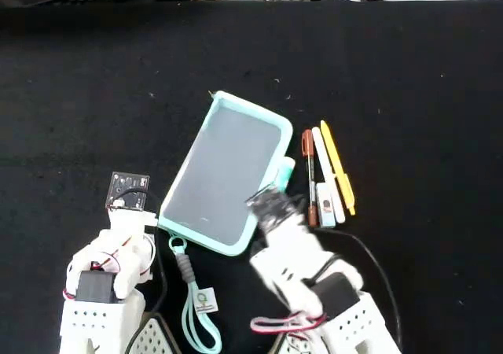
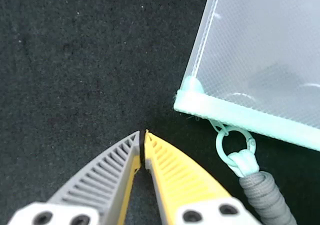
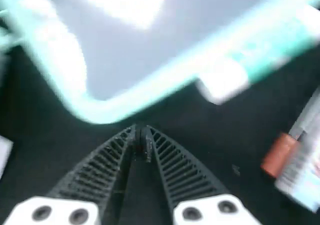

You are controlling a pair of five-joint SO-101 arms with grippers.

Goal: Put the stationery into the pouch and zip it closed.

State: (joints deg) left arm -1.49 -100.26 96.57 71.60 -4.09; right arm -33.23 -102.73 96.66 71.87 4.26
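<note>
Lying flat on the worktop, the pouch looks light, floppy and slick; its stiffer mint rim seems the best pinch. Thin rigid pens lie just beside it. The left gripper and right gripper, both near it, are pressed together, empty.

We see the right end effector over the black worktop, its two fingers pressed together. Just past its tips is the pouch with its mint edge. A teal and white thing lies beside it. A brown-capped pen lies nearby.
</note>
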